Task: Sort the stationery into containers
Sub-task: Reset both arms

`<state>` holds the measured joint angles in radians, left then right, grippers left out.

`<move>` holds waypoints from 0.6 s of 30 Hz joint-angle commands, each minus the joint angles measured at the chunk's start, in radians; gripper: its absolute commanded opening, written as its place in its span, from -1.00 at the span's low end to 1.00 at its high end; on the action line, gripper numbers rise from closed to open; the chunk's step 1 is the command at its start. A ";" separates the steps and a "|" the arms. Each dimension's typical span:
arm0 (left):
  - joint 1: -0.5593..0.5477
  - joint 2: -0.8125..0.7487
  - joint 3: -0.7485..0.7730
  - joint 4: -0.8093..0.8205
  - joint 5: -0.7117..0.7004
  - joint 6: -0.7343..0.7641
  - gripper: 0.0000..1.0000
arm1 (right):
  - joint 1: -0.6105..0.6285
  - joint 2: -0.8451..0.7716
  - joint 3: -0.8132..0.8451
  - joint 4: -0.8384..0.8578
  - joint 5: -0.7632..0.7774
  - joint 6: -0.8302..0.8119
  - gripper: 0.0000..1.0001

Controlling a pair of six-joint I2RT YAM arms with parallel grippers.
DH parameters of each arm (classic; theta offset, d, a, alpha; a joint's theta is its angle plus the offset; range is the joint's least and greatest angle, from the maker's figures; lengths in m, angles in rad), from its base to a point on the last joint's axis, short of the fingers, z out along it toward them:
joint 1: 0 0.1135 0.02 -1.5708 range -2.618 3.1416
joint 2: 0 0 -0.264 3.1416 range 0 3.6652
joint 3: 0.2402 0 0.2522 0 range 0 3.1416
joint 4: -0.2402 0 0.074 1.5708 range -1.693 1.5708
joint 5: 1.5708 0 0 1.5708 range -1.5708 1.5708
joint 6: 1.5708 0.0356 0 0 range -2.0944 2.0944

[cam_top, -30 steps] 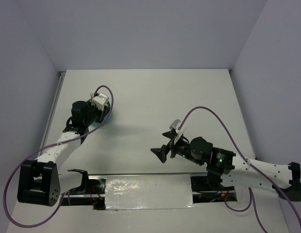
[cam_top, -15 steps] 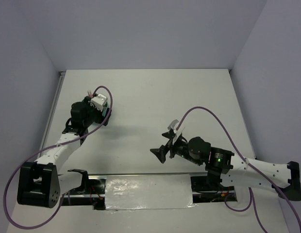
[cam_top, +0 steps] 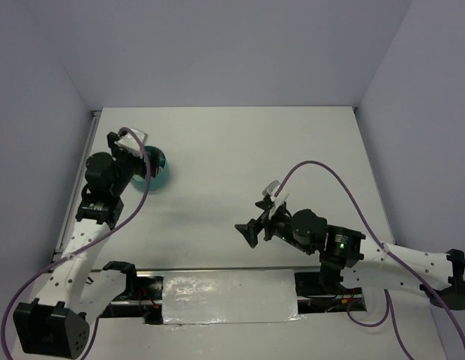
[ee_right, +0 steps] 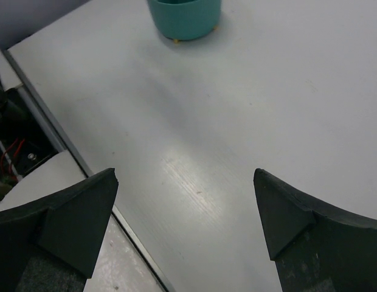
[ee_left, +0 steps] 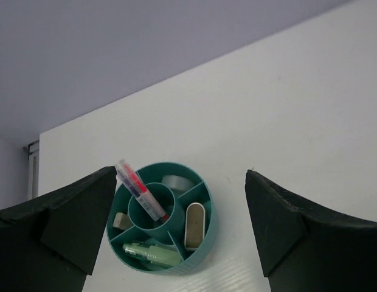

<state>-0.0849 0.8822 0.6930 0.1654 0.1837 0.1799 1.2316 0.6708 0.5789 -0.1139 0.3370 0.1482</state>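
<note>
The teal container (ee_left: 204,240) stands on the white table, in view between my left gripper's fingers. Its central ring holds a red-pink pen (ee_left: 140,191) leaning left. The outer compartments hold a clear tape ring (ee_left: 176,182), a pale capsule eraser (ee_left: 195,226), a mint-green eraser (ee_left: 153,254) and a small tan block (ee_left: 120,221). My left gripper (ee_left: 181,175) is open and empty, above the container and back from it; from overhead it (cam_top: 130,154) sits just left of the container (cam_top: 157,172). My right gripper (ee_right: 184,176) is open and empty over bare table (cam_top: 256,217), with the container (ee_right: 183,17) far ahead.
Grey walls enclose the table on three sides. A metal rail (ee_right: 67,146) runs along the table's near edge, with the arm mounts and a foil-taped strip (cam_top: 229,296) beyond it. Purple cables (cam_top: 330,176) loop above both arms.
My left gripper has opened, and its arm has risen higher above the container, which now shows more. The right arm has barely moved.
</note>
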 commanded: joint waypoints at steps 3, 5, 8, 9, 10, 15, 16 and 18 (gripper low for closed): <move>-0.003 -0.072 0.323 -0.383 -0.286 -0.348 0.99 | -0.003 0.024 0.295 -0.345 0.390 0.178 1.00; -0.003 -0.086 0.390 -0.540 -0.415 -0.436 0.99 | -0.003 0.044 0.456 -0.560 0.476 0.244 1.00; -0.003 -0.141 0.427 -0.754 -0.504 -0.483 0.99 | 0.000 0.032 0.648 -0.735 0.566 0.349 0.99; -0.003 -0.200 0.416 -0.786 -0.509 -0.497 0.99 | -0.001 0.020 0.685 -0.803 0.570 0.355 0.99; -0.004 -0.230 0.415 -0.843 -0.506 -0.500 0.99 | -0.001 0.007 0.741 -0.823 0.563 0.350 0.99; -0.003 -0.435 0.433 -1.009 -0.406 -0.520 0.99 | -0.003 -0.108 0.828 -0.900 0.559 0.315 1.00; -0.003 -0.462 0.433 -1.023 -0.388 -0.519 0.99 | -0.003 -0.123 0.831 -0.908 0.568 0.314 1.00; -0.004 -0.535 0.439 -1.053 -0.353 -0.508 0.99 | -0.001 -0.166 0.829 -0.938 0.591 0.323 1.00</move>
<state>-0.0879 0.4103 1.1084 -0.7837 -0.2222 -0.3000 1.2312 0.5247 1.4006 -0.9230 0.8669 0.4522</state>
